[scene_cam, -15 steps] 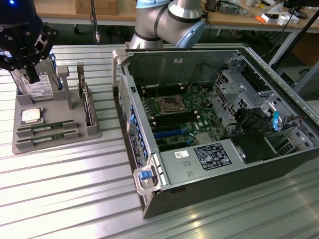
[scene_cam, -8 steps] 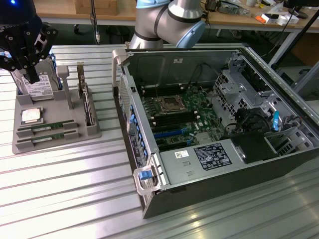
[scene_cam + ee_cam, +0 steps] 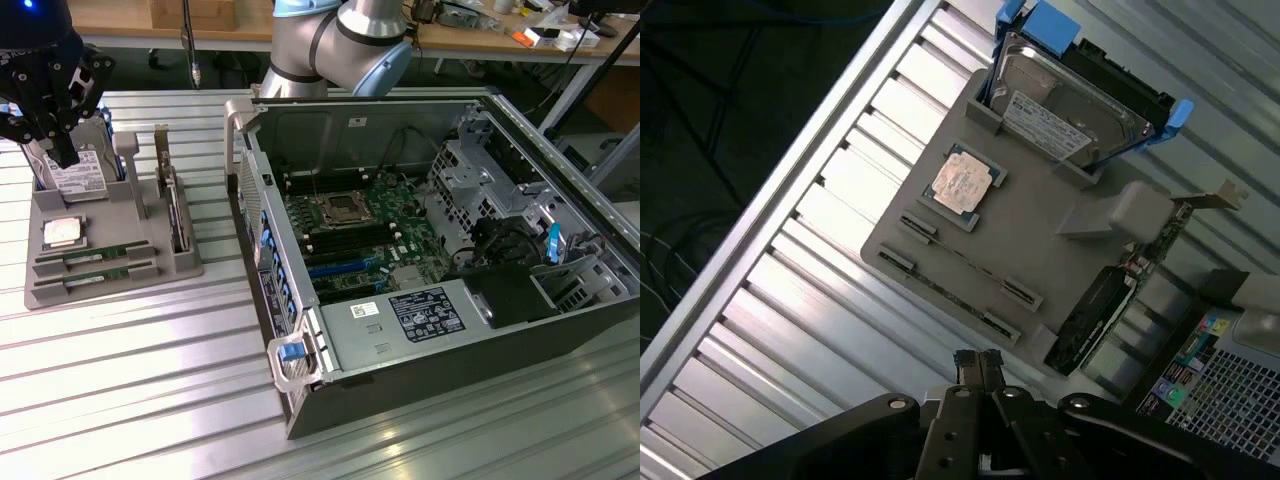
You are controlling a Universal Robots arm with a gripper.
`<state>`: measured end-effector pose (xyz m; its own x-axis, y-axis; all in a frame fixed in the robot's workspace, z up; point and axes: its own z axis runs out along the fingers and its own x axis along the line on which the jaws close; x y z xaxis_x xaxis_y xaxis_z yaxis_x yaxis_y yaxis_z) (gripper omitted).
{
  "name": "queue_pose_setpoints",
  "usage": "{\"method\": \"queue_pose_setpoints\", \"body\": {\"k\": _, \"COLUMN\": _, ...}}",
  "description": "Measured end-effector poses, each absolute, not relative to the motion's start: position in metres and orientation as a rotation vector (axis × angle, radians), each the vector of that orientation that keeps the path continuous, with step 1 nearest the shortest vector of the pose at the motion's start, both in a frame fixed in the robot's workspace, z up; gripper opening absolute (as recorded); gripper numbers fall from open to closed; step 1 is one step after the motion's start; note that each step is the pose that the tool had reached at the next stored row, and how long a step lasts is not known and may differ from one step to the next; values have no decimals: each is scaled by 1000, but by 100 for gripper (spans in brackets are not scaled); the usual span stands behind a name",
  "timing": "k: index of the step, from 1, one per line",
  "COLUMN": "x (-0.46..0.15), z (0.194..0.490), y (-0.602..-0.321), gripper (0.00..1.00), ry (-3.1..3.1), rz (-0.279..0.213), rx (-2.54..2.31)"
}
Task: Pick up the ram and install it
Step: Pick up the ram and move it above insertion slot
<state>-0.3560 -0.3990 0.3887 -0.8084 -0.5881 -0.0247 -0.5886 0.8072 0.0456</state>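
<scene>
Two sticks of ram (image 3: pixel 93 257) stand on edge in the slots of the grey tray (image 3: pixel 100 293), untouched, so the pickup has not begun: this reads as the approach. The pincer (image 3: pixel 63 152) hangs empty above the tray with its jaws pressed together, tips nearest the hard drive (image 3: pixel 75 180). The ram sits below it, past the square processor chip (image 3: pixel 62 232), well apart from the tips. From the wrist, the pincer (image 3: pixel 978 362) looks down at the sticks edge-on, thin lines across the tray (image 3: pixel 1040 240). A grasp, I judge, calls for jaws parted, lined up across one stick and lowered straight. The open computer case (image 3: pixel 420 310) waits on the desk (image 3: pixel 150 380), well off to the side of the pincer.
</scene>
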Motion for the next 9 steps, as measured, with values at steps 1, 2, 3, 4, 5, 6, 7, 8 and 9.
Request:
{"method": "queue_pose_setpoints", "body": {"k": 1, "x": -356, "z": 389, "y": -399, "gripper": 10, "ry": 2973, "rz": 80, "rx": -984}}
{"method": "queue_pose_setpoints", "body": {"k": 2, "x": -356, "z": 389, "y": -399, "gripper": 10, "ry": 2968, "rz": 80, "rx": -1000}}
{"method": "queue_pose_setpoints", "body": {"k": 3, "x": -356, "z": 389, "y": -399, "gripper": 10, "ry": 2964, "rz": 80, "rx": -1011}}
{"method": "queue_pose_setpoints", "body": {"k": 4, "x": -356, "z": 389, "y": -399, "gripper": 10, "ry": 2961, "rz": 80, "rx": -1022}}
{"method": "queue_pose_setpoints", "body": {"k": 5, "x": -356, "z": 389, "y": -399, "gripper": 10, "ry": 2956, "rz": 80, "rx": -1037}}
{"method": "queue_pose_setpoints", "body": {"k": 6, "x": -356, "z": 389, "y": -399, "gripper": 10, "ry": 2951, "rz": 80, "rx": -1050}}
{"method": "queue_pose_setpoints", "body": {"k": 7, "x": -356, "z": 389, "y": -399, "gripper": 10, "ry": 2947, "rz": 80, "rx": -1063}}
{"method": "queue_pose_setpoints", "body": {"k": 8, "x": -356, "z": 389, "y": -399, "gripper": 10, "ry": 2943, "rz": 80, "rx": -1073}}
{"method": "queue_pose_setpoints", "body": {"k": 9, "x": -356, "z": 389, "y": -399, "gripper": 10, "ry": 2939, "rz": 80, "rx": -1085}}
